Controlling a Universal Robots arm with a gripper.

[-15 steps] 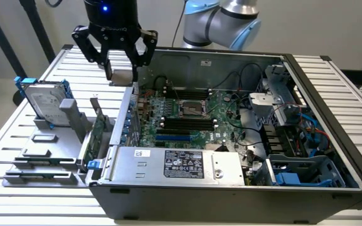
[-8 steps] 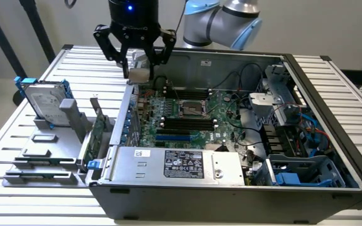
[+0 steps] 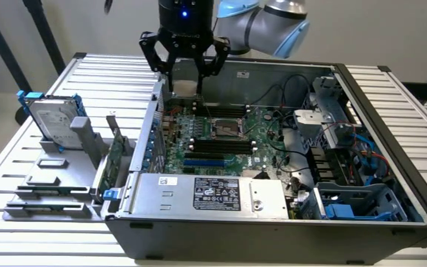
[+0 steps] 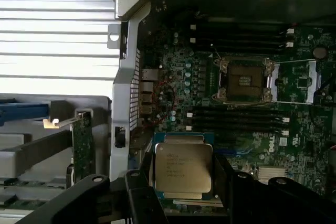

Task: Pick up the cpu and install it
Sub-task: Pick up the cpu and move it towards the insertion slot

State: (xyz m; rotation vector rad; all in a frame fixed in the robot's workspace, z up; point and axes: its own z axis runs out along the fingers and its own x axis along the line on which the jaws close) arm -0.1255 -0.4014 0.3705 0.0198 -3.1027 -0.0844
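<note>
My gripper (image 3: 185, 75) hangs over the open computer case's motherboard, towards the exterior view's left, shut on the cpu (image 3: 185, 84). In the wrist view the cpu (image 4: 184, 167) is a small square chip with a silvery metal top on a green base, gripped on two sides by the black fingers (image 4: 140, 192). The empty cpu socket (image 3: 227, 128) lies on the green motherboard below, between rows of black memory slots. It also shows in the wrist view, where the socket (image 4: 244, 80) has its metal frame folded open and is some way off from the held chip.
The case (image 3: 391, 139) lies on its side on a slatted metal table. A power supply (image 3: 206, 193) fills its near edge and cables and drive cages its right. Outside, on the exterior view's left, a grey holder (image 3: 50, 183) carries a hard drive (image 3: 50, 119) with blue rails.
</note>
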